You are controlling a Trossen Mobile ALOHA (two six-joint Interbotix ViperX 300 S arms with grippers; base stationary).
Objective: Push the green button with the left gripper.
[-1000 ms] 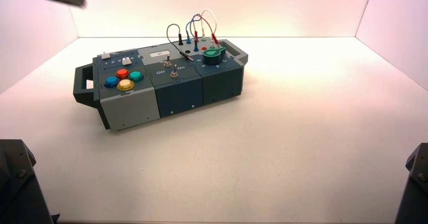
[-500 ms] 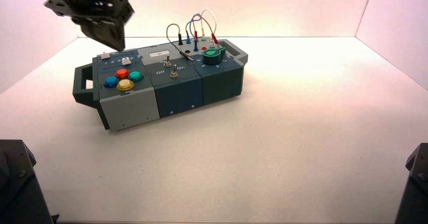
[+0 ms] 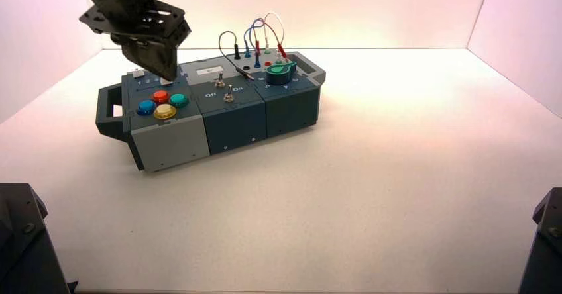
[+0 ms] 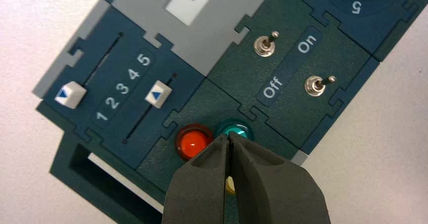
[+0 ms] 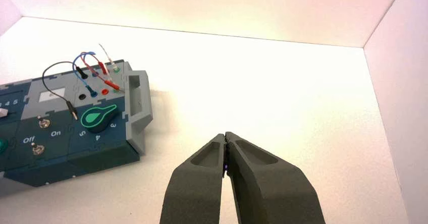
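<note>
The jaws of the left gripper [image 4: 228, 139] are pressing together with no gap between them, and they are holding nothing. In the high view this gripper [image 3: 164, 75] is hanging in the upper left of the frame, over the back left part of the box [image 3: 232, 125], with its tip pointing down. In the left wrist view the closed tip is lying just at the edge of the green button [image 4: 234, 129], near the lower centre of the frame; I cannot tell if it is touching the dome.

The green button [image 3: 178, 99] is sitting in the left part of the high view, on the left section of the box. It is small, round and teal-green, with a shiny dome and a dark collar. The red button [image 4: 194, 141] is sitting just beside it, and the yellow button [image 3: 165, 111] and the blue button [image 3: 146, 106] are completing the group (four buttons in a diamond).

Near the group, two white sliders [image 4: 156, 93] are standing beside the numbers 1 to 5, and two toggle switches [image 4: 317, 84] are standing by the words "Off" and "On". The gripper's own fingers [image 4: 272, 183] are covering most of the yellow button in the left wrist view.

The right gripper [image 5: 225, 146] is staying well apart from the box, with its jaws closed and empty.
</note>
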